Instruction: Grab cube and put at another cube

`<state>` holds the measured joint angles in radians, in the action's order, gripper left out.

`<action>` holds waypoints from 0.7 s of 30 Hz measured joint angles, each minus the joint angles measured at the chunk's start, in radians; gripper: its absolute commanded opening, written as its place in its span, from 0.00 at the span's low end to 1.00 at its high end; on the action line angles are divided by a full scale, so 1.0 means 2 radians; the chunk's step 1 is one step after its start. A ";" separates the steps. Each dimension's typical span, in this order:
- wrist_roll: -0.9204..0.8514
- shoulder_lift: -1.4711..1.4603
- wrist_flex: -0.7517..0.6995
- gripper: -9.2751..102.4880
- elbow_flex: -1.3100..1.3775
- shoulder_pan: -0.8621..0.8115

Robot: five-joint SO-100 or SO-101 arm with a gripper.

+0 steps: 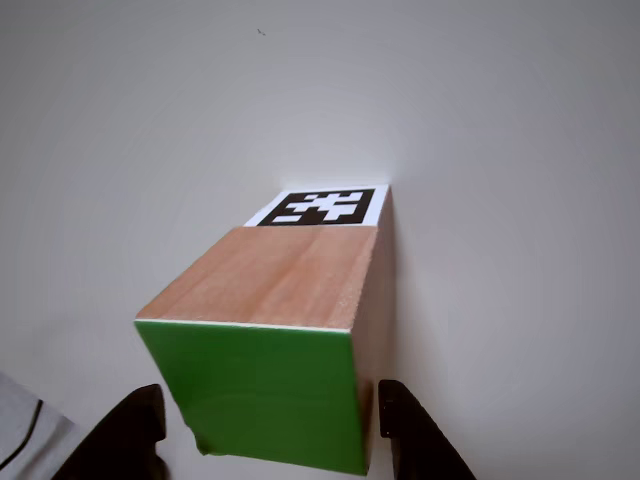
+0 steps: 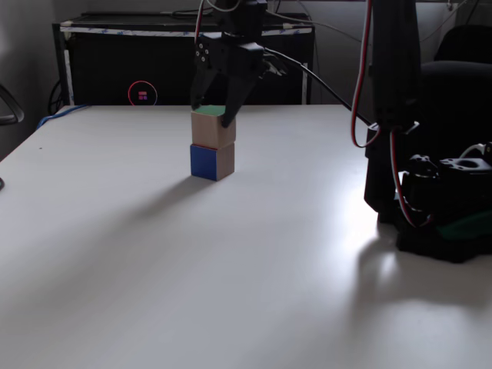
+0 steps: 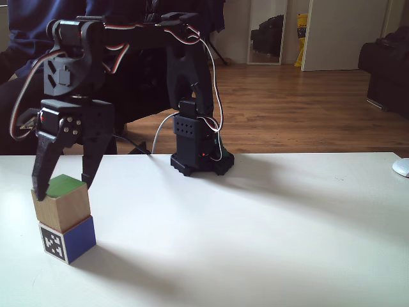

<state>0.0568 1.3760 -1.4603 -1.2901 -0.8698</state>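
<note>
The wooden cube (image 3: 61, 208) stands stacked on another cube (image 3: 67, 240), which has blue sides and a black-and-white tag. The green face of the upper one points up in both fixed views. My gripper (image 3: 62, 187) hangs over the stack, open, with one finger on each side of the wooden cube's top. In the other fixed view the gripper (image 2: 211, 114) straddles the cube (image 2: 213, 132) above the blue block (image 2: 211, 161). The other view looks down on the green face (image 1: 260, 395), with the tag (image 1: 320, 207) behind it and the gripper (image 1: 270, 392) flanking the cube with small gaps.
The arm's black base (image 3: 198, 160) stands on the white table behind the stack; in the other fixed view the base (image 2: 430, 223) is at the right with red and white cables. A white object (image 3: 401, 167) lies at the table's right edge. A dark cabinet (image 2: 115, 69) stands behind the table.
</note>
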 measured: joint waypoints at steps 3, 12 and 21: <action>0.000 0.000 0.000 0.41 0.000 0.000; 0.012 0.009 -0.025 0.42 0.000 0.012; 0.012 0.143 -0.033 0.43 -0.103 0.048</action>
<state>0.0813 1.6628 -1.5263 -1.4956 -0.7747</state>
